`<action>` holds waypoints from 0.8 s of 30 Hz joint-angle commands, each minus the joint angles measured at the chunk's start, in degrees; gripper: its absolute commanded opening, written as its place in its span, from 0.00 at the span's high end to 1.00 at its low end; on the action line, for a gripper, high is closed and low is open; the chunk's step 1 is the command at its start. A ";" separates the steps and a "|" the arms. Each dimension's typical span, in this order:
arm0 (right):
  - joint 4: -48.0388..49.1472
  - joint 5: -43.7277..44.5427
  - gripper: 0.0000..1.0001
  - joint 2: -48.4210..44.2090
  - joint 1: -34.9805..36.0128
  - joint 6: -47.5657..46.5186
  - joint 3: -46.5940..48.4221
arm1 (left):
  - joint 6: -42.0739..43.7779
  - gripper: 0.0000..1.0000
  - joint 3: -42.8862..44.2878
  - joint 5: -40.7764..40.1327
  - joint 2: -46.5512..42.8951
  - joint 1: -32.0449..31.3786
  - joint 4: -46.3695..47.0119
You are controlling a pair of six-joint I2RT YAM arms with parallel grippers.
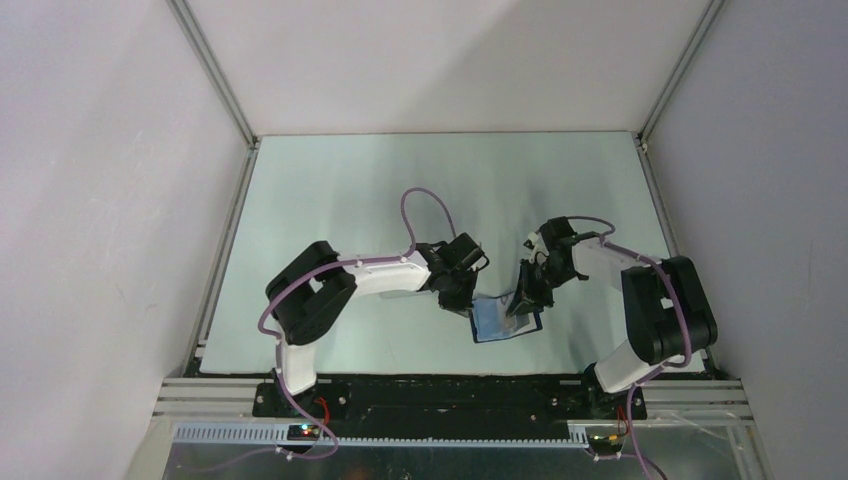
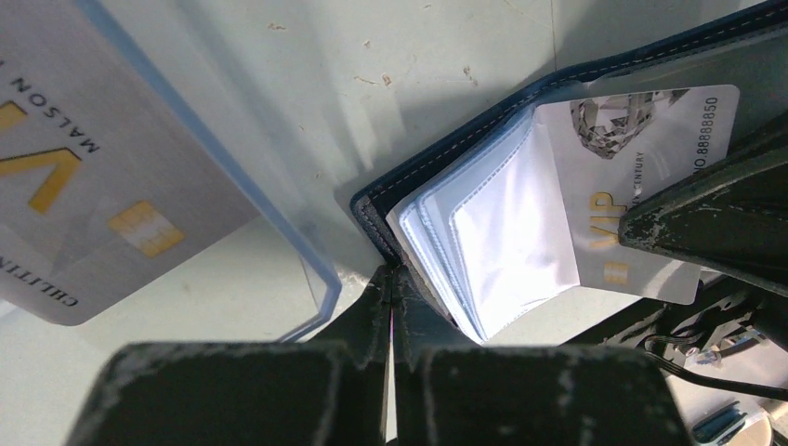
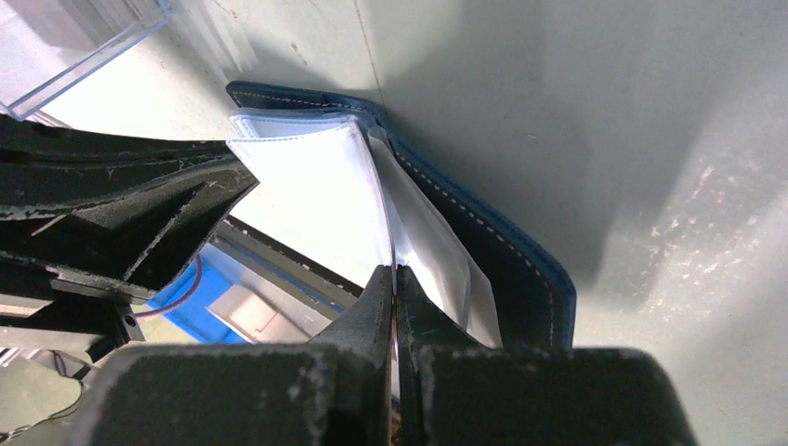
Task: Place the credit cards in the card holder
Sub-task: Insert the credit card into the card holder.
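so both claws are pinched tight at the open card holder (image 1: 505,320) near the table's (image 1: 350,200) front edge, left gripper (image 2: 390,279) on its navy corner, right gripper (image 3: 395,277) on the VIP credit card (image 2: 641,158) tucked partway in.

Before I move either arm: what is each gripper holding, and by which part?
Both are shut at the card holder: the left gripper pinches its navy cover's edge near the corner, and the right gripper pinches the VIP card, partway into a sleeve.

You read "VIP", "CENTURY" and "NO 8888…" on the first card (image 2: 641,177) in the card holder (image 2: 437,172); "MALSON" on the second card (image 2: 84,177), outside it.
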 commanded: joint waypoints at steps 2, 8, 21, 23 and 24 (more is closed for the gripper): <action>-3.39 2.21 1.00 5.49 0.25 -0.89 1.63 | 2.78 1.00 0.08 -5.94 3.31 1.13 -1.89; -3.21 7.30 0.96 6.96 2.52 -0.48 1.95 | 2.91 1.00 0.18 -5.90 3.47 1.15 -1.87; -1.69 12.01 0.56 4.22 9.19 -0.58 4.65 | 2.92 1.00 0.20 -5.86 3.45 1.14 -1.85; -1.21 11.24 0.52 4.32 9.88 -0.94 5.10 | 2.91 1.00 0.20 -5.87 3.46 1.15 -1.89; -1.16 11.25 0.51 4.39 10.41 -1.10 5.28 | 2.91 1.00 0.20 -5.83 3.47 1.13 -1.85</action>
